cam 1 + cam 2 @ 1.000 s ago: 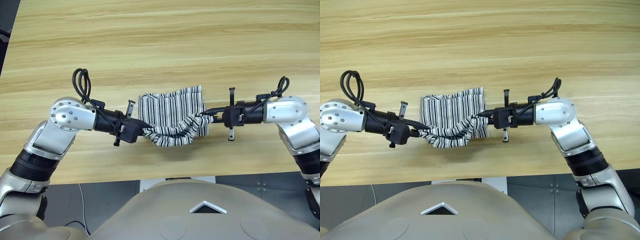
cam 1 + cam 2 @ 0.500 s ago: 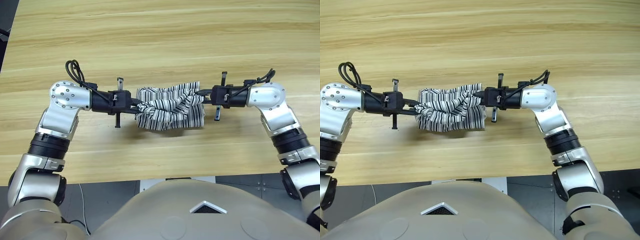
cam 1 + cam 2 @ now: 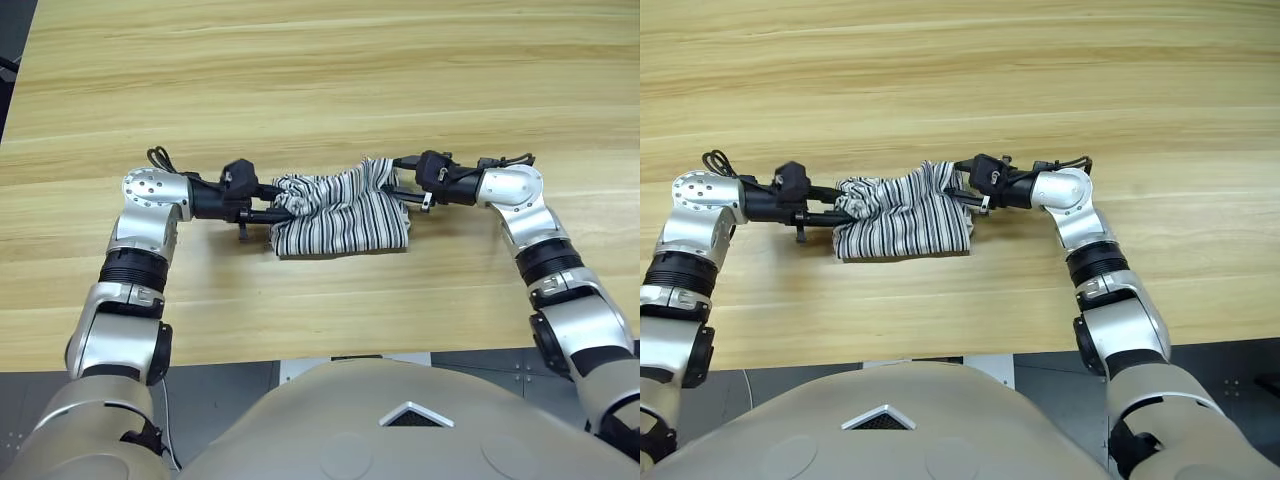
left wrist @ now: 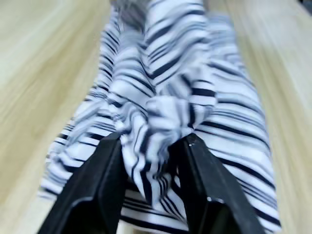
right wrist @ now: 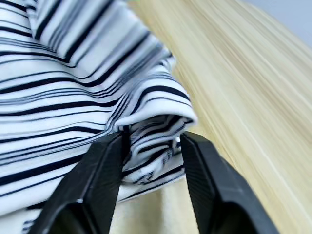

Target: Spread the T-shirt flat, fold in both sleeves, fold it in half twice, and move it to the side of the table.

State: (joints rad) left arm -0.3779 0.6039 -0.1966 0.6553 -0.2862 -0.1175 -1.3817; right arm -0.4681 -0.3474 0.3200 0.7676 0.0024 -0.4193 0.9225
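A black-and-white striped T-shirt (image 3: 340, 215) lies folded into a small bundle on the wooden table (image 3: 320, 80), near its front edge. My left gripper (image 3: 280, 205) is at the bundle's left end, opening around a bunched fold of the T-shirt (image 4: 161, 122). My right gripper (image 3: 392, 178) is at the bundle's far right corner, opening around a fold of the T-shirt (image 5: 151, 129). The top layer is being let go on the layer lying flat beneath it.
Bare wood stretches far beyond the bundle and to both sides. The table's front edge (image 3: 320, 352) runs just behind my arms, with grey floor (image 3: 480, 360) below it.
Both grippers carried the near edge of the shirt away from me, over the bundle toward its far edge, and came lower. The draped loop is gone; the cloth lies flatter.
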